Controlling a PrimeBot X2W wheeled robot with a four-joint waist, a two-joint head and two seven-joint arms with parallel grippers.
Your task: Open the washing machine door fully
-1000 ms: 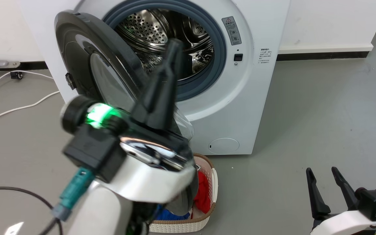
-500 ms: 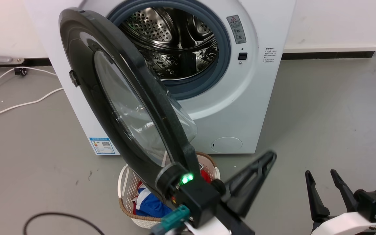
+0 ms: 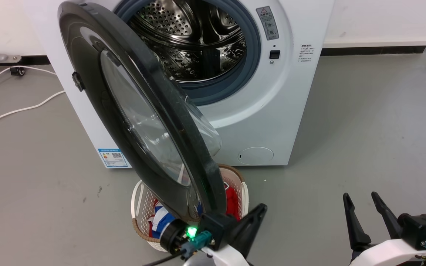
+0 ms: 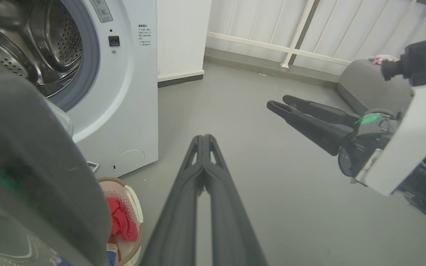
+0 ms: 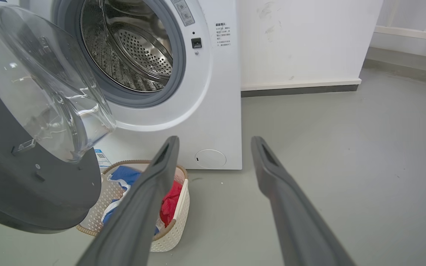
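the washing machine door (image 3: 139,111) stands swung out from the washing machine (image 3: 272,111), over the laundry basket (image 3: 141,207), and i judge it has swing left. my left fingers (image 4: 183,207) are pressed together on nothing, low by the door's bottom edge. my right fingers (image 5: 139,214) are spread and idle. i should push the black rim, not the glass bowl, following the hinge's arc. a second ago my left arm was raised before the drum, and now it sits low.

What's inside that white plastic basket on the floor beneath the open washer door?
The white lattice basket holds a red cloth and a blue-and-white cloth. Whatever lies beneath them is covered.
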